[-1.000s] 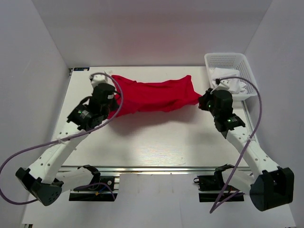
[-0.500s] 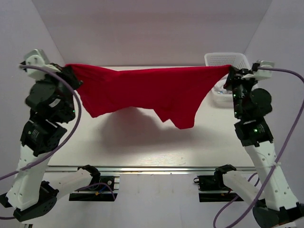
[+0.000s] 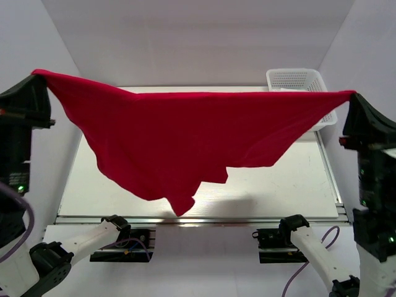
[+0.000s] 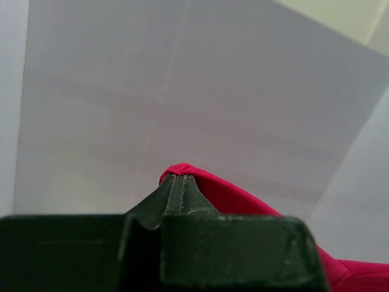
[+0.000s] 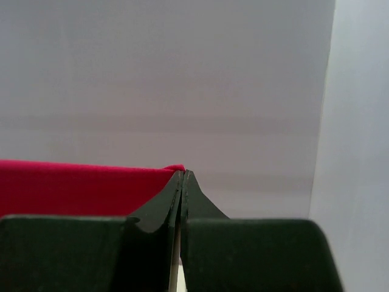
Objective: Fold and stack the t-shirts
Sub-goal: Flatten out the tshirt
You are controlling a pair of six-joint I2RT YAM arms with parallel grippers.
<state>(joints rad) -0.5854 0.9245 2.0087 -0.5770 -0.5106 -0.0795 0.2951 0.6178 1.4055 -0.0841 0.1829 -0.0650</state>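
A bright red t-shirt hangs spread wide in the air above the table, stretched between both grippers, its lower edge drooping toward the front. My left gripper is shut on its left corner, high at the far left; the left wrist view shows red fabric wrapped over the closed fingertips. My right gripper is shut on the right corner, high at the far right; the right wrist view shows red cloth at the closed fingertips.
A white mesh basket stands at the table's back right, partly hidden behind the shirt. The white table lies below, with white walls on three sides. The arm bases sit at the near edge.
Both arms have risen and moved apart, lifting the shirt off the table and stretching it wide and high in the air.
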